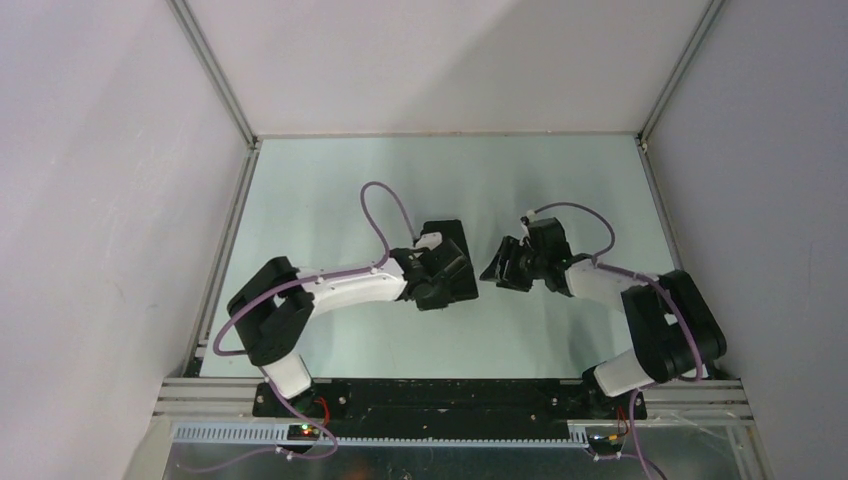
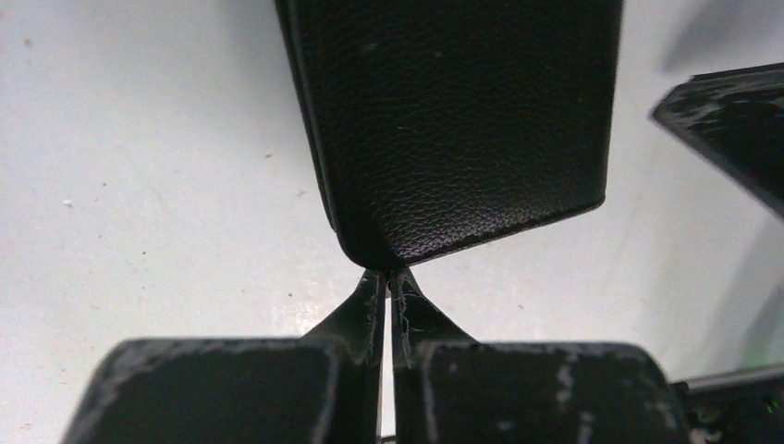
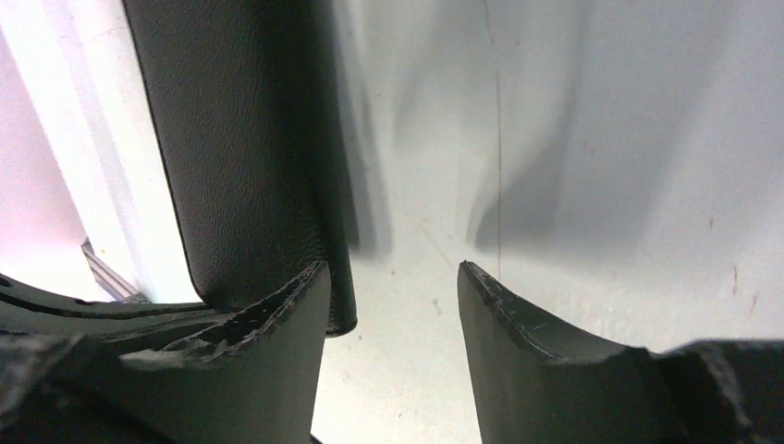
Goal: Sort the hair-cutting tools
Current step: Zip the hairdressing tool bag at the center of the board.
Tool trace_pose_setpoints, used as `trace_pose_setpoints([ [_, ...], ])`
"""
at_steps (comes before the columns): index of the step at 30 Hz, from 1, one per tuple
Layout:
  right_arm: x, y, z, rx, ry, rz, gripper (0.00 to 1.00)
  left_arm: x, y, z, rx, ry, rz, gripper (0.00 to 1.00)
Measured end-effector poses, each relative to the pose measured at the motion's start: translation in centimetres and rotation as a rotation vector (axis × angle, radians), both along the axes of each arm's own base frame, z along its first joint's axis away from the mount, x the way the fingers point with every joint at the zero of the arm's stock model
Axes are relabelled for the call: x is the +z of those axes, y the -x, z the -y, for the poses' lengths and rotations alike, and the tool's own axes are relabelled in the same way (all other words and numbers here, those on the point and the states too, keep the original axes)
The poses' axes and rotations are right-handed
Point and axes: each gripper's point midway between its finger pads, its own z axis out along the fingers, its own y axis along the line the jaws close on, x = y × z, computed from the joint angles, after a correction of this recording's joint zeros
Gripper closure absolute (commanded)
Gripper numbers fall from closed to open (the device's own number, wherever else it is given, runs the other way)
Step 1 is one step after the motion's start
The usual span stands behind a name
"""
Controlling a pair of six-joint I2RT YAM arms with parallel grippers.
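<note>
Only the left wrist view shows the left claw [image 2: 386, 277] clenched, tips at a corner of the case [image 2: 462, 120]; the right wrist view shows the right claw [image 3: 393, 268] released just beside the case; no view shows the tools.

In the top view the case [image 1: 456, 238] lies on the table [image 1: 330, 190] at mid-frame, with the right gripper [image 1: 497, 265] just to its right, apart from it. In the left wrist view the case fills the upper centre, and its near corner meets the left gripper [image 2: 387, 280] just below. In the right wrist view it stands at the left.
</note>
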Motion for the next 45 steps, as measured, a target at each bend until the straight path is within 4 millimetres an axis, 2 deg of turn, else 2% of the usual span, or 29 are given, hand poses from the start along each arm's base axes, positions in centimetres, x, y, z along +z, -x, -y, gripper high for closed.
trace_pose_setpoints([
  [5,2.3,1.0,0.9,-0.045,-0.047,0.047,0.33,3.4,-0.8,2.0,-0.141,0.019,0.036,1.00],
  [9,4.0,2.1,1.7,-0.118,-0.120,0.074,0.26,5.1,-1.1,3.4,-0.236,0.052,0.058,1.00],
  [16,4.9,3.8,1.9,-0.239,-0.269,0.058,0.23,5.1,-0.5,4.4,-0.355,0.061,0.043,1.00],
  [24,6.2,3.0,1.5,-0.335,-0.385,0.048,0.24,4.8,0.7,5.1,-0.427,0.080,0.015,1.00],
  [29,5.2,2.8,0.6,-0.333,-0.407,0.011,0.26,5.0,0.8,5.5,-0.448,0.097,0.017,1.00],
  [31,4.7,2.9,0.2,-0.325,-0.413,-0.010,0.29,5.1,0.8,5.7,-0.453,0.107,0.020,1.00],
  [34,4.0,3.1,-0.3,-0.310,-0.417,-0.036,0.38,5.3,0.9,6.1,-0.463,0.127,0.021,1.00],
  [36,4.0,3.1,-0.5,-0.304,-0.425,-0.041,0.49,5.4,0.9,6.3,-0.471,0.133,0.026,1.00],
  [39,4.3,3.1,-0.7,-0.293,-0.439,-0.031,0.76,5.4,0.9,6.2,-0.480,0.128,0.029,1.00],
  [41,4.8,3.0,-0.8,-0.287,-0.460,-0.031,0.88,5.2,0.9,6.0,-0.487,0.121,0.029,1.00],
  [45,5.6,3.0,-0.6,-0.259,-0.489,-0.023,1.00,5.2,0.8,5.7,-0.511,0.120,0.043,1.00],
])
